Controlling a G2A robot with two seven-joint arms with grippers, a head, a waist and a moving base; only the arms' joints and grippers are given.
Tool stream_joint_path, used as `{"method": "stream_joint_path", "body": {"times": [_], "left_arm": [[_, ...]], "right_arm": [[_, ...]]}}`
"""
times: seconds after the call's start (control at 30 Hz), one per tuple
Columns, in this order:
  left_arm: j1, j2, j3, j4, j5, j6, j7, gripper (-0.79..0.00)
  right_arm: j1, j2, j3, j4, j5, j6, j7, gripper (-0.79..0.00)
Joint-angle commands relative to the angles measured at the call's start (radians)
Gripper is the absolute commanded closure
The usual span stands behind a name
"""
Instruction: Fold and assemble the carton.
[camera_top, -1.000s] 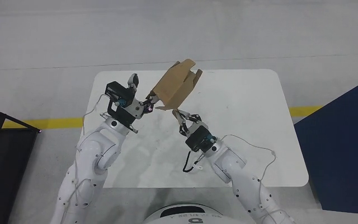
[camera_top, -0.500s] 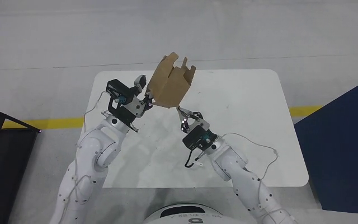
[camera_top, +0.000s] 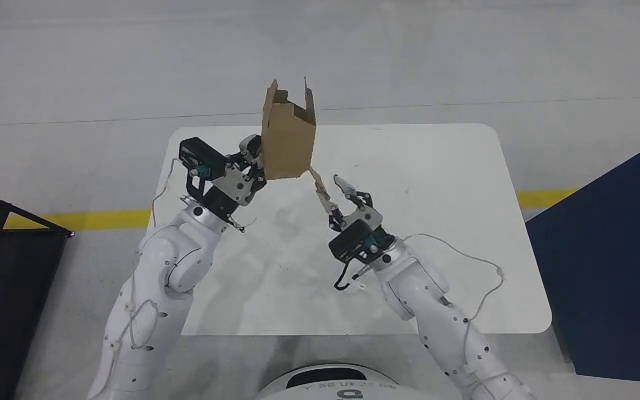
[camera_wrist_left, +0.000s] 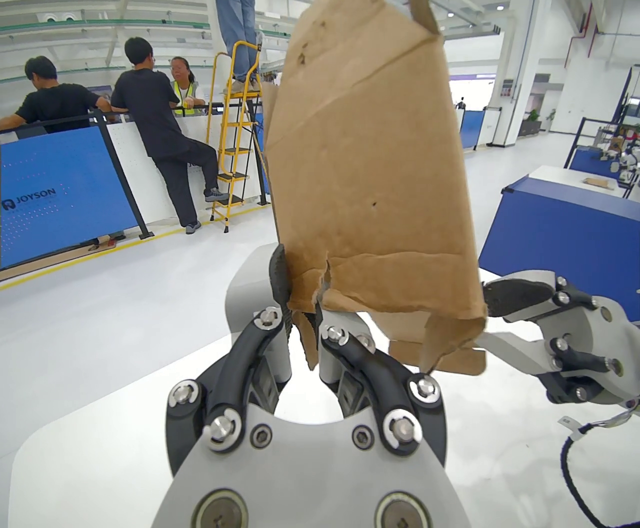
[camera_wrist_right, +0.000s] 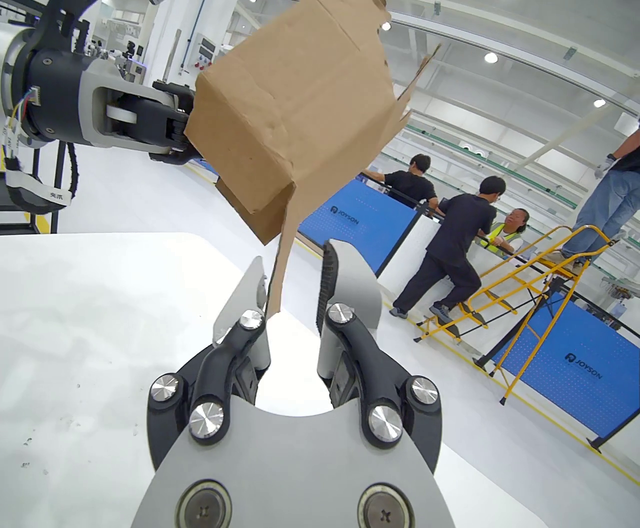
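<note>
The carton (camera_top: 288, 140) is held up in the air over the far edge of the table (camera_top: 440, 200), standing roughly upright with its open end and short flaps pointing up. It is partly formed into a box shape, and its brown board is creased and torn along the lower edge (camera_wrist_left: 370, 175). The left gripper (camera_top: 258, 172) holds it from the side. Its fingers are pressed together on that ragged lower edge at one corner (camera_wrist_left: 300, 305), and nothing else carries the carton (camera_wrist_right: 290, 115). A narrow flap (camera_wrist_right: 282, 250) hangs down from the carton's underside and drops between the fingers of the right gripper (camera_wrist_right: 297, 285). That gripper is spread: the flap lies close against one finger, whether touching I cannot tell, and the other finger stands clear of it. The right gripper (camera_top: 337, 197) sits just below and beside the carton, above the middle of the table, and points up towards it.
</note>
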Motion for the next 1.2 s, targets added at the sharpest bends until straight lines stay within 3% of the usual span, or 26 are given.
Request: {"method": "stream_joint_path", "body": {"times": [0.0,0.27,0.47,0.6,0.77,1.03,1.17], "left_arm": [[-0.010,-0.001,0.000,0.021,-0.016,-0.011,0.019,0.000],[-0.037,0.011,-0.001,0.071,0.263,-0.070,0.210,0.000],[-0.031,0.032,-0.004,0.098,0.540,-0.145,0.473,0.000],[-0.020,0.046,-0.012,0.119,0.615,-0.210,0.638,0.000],[-0.018,0.059,-0.008,0.133,0.694,-0.253,0.718,0.000],[-0.028,0.068,0.020,0.156,0.742,-0.272,0.749,0.000],[-0.028,0.068,0.020,0.156,0.742,-0.272,0.749,0.000]], "right_arm": [[-0.004,0.001,0.007,-0.002,0.014,0.002,-0.003,-0.785],[-0.083,0.011,0.139,-0.076,0.223,0.019,-0.119,-0.785],[-0.159,0.019,0.242,-0.156,0.372,0.012,-0.182,-0.785],[-0.176,0.020,0.268,-0.170,0.373,0.041,-0.121,-0.785],[-0.152,0.015,0.247,-0.162,0.418,0.013,-0.125,-0.785],[-0.098,0.015,0.242,-0.125,0.557,-0.172,-0.204,-0.785],[-0.076,0.018,0.251,-0.102,0.566,-0.227,-0.185,-0.785]]}}
